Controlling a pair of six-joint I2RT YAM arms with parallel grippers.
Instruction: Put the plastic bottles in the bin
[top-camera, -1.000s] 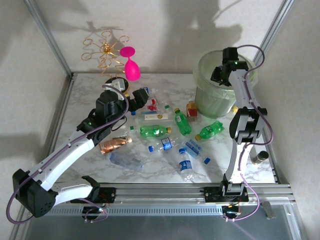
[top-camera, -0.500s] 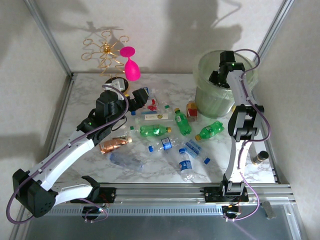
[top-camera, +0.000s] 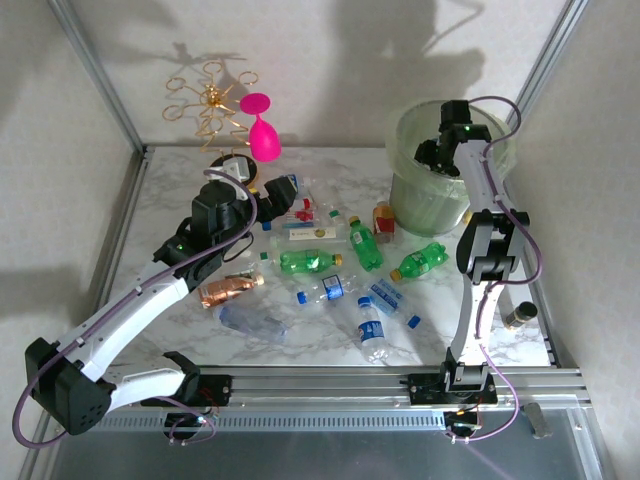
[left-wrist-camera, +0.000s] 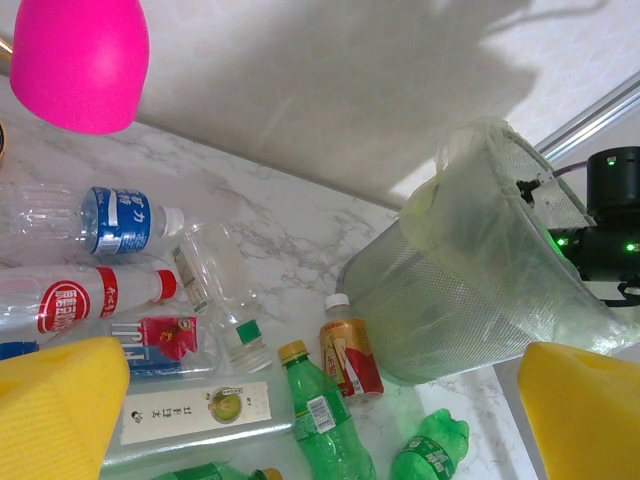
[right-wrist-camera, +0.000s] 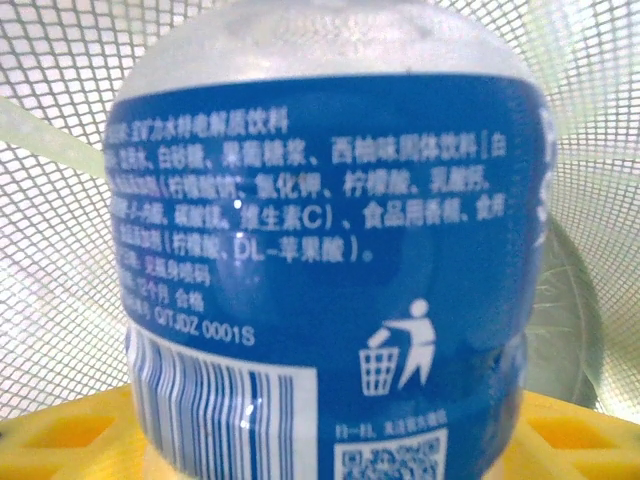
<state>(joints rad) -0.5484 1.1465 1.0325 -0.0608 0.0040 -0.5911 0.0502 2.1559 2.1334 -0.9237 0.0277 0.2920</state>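
Note:
Several plastic bottles lie scattered across the marble table, among them a green one (top-camera: 310, 261) and a clear one with a blue label (top-camera: 372, 330). The pale-green bin (top-camera: 420, 195) stands at the back right. My right gripper (top-camera: 440, 150) reaches down inside its mouth. A blue-labelled bottle (right-wrist-camera: 320, 250) sits between its yellow fingers (right-wrist-camera: 60, 440) over the mesh wall; the contact of pads and bottle is hidden. My left gripper (top-camera: 285, 190) hovers open and empty over the bottles at the back left. Through it I see a green bottle (left-wrist-camera: 320, 420) and the bin (left-wrist-camera: 470, 290).
A pink wine glass (top-camera: 262, 130) and a gold wire rack (top-camera: 210, 100) stand at the back left. A copper-coloured bottle (top-camera: 228, 290) lies by the left arm. Some bottles on the table have blue caps (top-camera: 301, 297). Metal frame posts (top-camera: 545, 70) flank the bin.
Over the last second my right gripper has shifted slightly left and deeper into the bin's mouth, and is still moving. The left arm and the bottles on the table have not moved.

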